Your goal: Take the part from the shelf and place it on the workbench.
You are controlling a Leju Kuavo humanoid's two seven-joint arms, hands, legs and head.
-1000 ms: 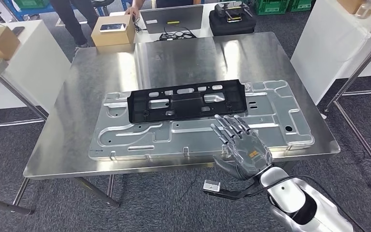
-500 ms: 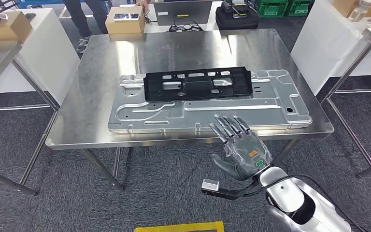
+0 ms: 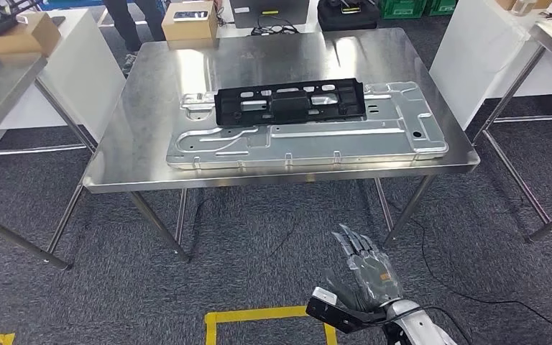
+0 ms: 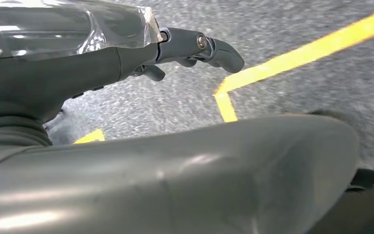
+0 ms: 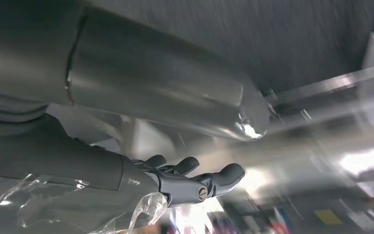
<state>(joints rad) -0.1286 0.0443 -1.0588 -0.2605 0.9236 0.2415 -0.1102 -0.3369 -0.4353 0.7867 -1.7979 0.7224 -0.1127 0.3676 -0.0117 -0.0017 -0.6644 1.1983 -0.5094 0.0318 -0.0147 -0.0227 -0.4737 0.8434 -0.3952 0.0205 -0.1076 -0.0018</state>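
Now the right robot hand [image 3: 363, 269] hangs released, fingers spread, low over the carpet, having drawn back from the surface [image 3: 151, 108] as the robot stepped away. The left robot hand [image 4: 195, 46] is empty too, near the yellow floor tape [image 3: 266, 316]. The black part [image 3: 290, 102] lies on the metal panel [image 3: 402, 140] there, so the placing looks done. Nothing blocks the retreat.

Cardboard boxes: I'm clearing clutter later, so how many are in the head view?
3: one cardboard box behind the steel table's far edge, another on the white table at far left, and one on the white table at top right. More may sit outside the frame.
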